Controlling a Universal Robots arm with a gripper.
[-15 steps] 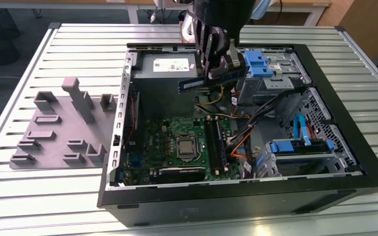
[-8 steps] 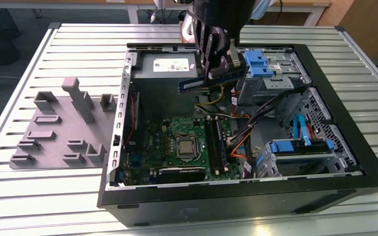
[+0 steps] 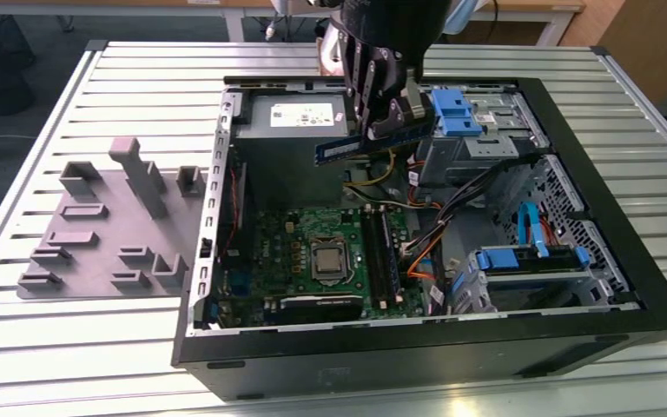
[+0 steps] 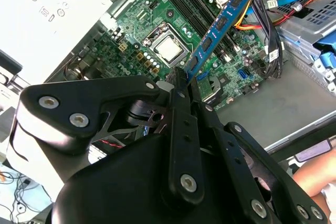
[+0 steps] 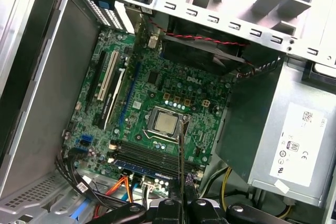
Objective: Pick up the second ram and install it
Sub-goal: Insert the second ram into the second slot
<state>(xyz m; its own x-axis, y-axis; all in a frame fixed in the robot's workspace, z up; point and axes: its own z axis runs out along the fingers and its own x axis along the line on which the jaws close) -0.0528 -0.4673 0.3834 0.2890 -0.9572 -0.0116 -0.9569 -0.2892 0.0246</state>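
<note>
Fingers (image 4: 181,85) — black, clamped near the middle of the second ram (image 4: 223,22), a slim blue stick with dark chips that juts out from between them. Gripper (image 3: 389,130): above the open computer case (image 3: 611,287) in the exterior view, carrying the ram clear of the board, tilted, over the case's far half.

Ram, first wrist view: seen edge-on as a thin dark line (image 5: 181,161) rising from the gripper (image 5: 179,205).

Motherboard (image 5: 157,93): green, flat on the case floor below the ram; square silver processor (image 5: 164,123) near its middle, long memory slots (image 5: 149,158) just beside it.

Power supply (image 5: 294,145): grey box with white label, at the case's far end.

Drive bays: blue plastic fittings (image 3: 455,113), toward the exterior view's right.

Holder tray (image 3: 114,226): grey plastic with upright posts, on the slatted metal table (image 3: 32,156), outside the case toward the exterior view's left — well apart from the ram.
</note>
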